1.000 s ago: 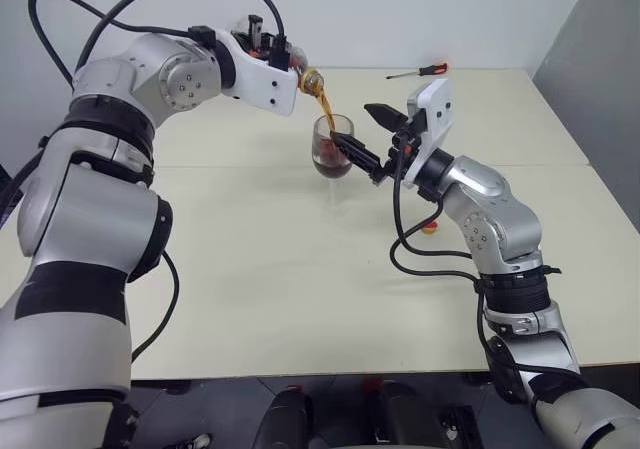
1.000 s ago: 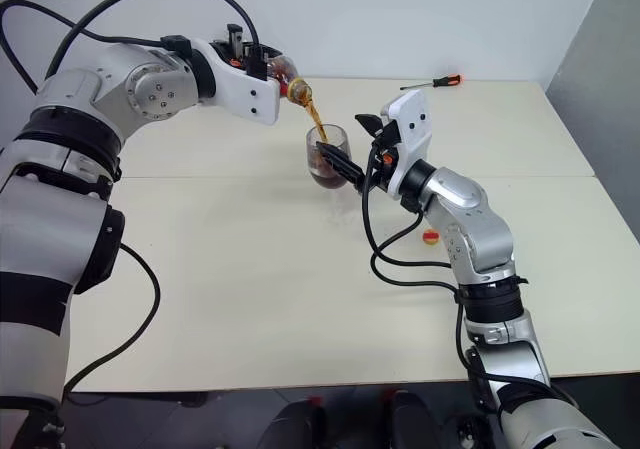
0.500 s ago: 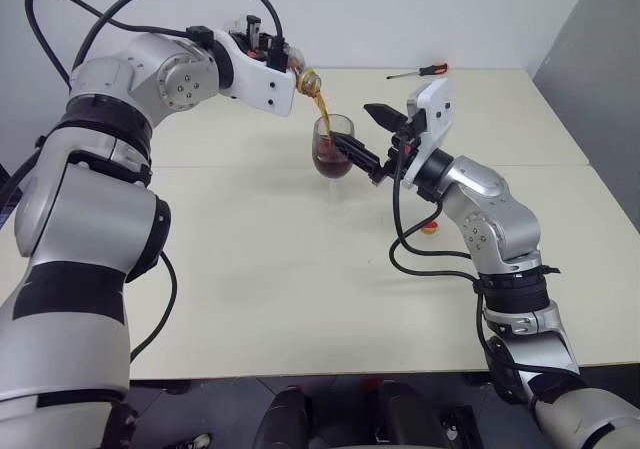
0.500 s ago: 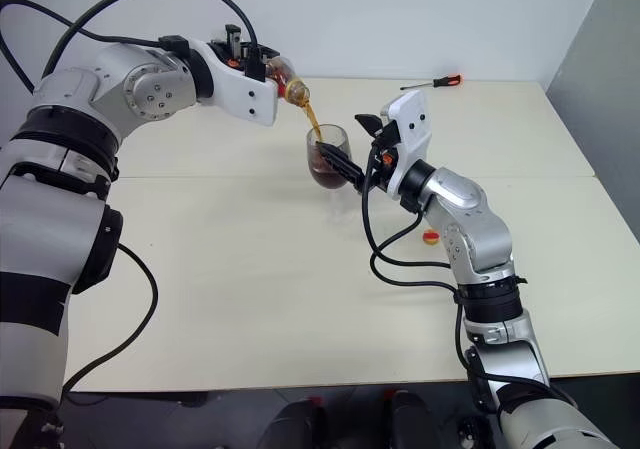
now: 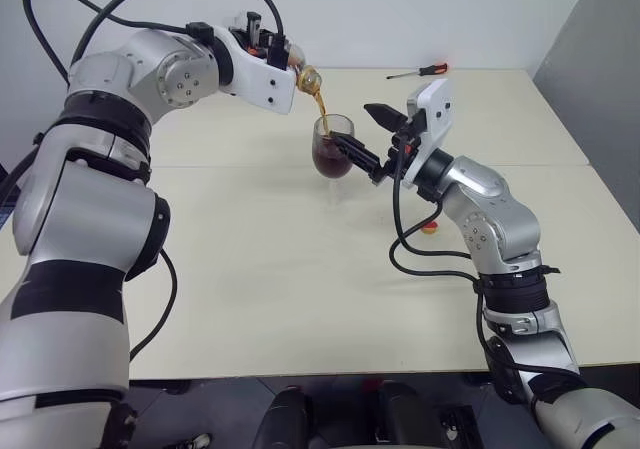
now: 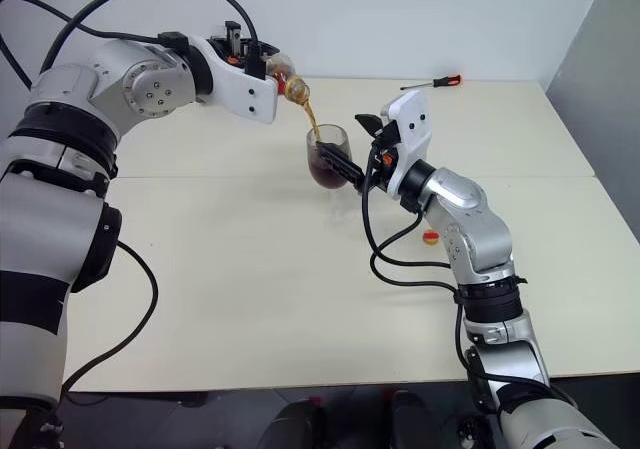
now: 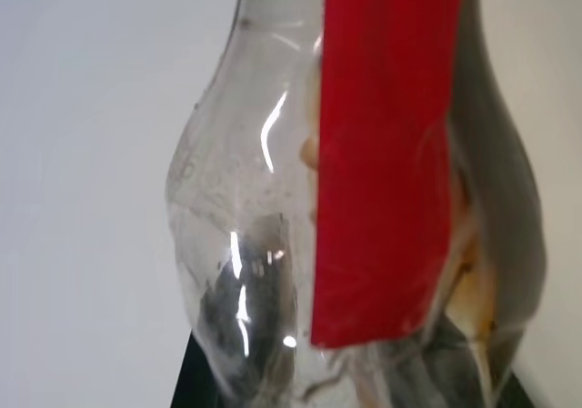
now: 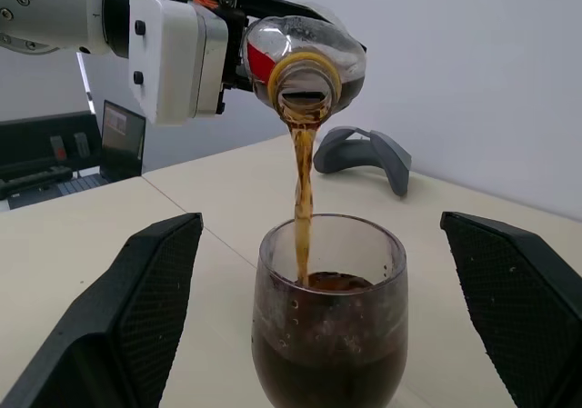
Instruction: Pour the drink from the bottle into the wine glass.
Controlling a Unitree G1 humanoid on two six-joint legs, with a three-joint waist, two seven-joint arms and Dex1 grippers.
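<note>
Risen since before, dark drink (image 8: 327, 353) fills wine glass (image 8: 329, 322) halfway.

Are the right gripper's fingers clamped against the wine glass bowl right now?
No: in the right wrist view the right gripper stands wide open, each of its fingers clear of the wine glass between them.

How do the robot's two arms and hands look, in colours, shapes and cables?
Both arms have rounded silver-grey shells with black bands at the joints. Loose black cables loop outside each arm. Each wrist ends in a flat white block with small dark screw holes. The left hand and the right hand each have two black fingers, wedge-shaped with finely textured inner faces.
</note>
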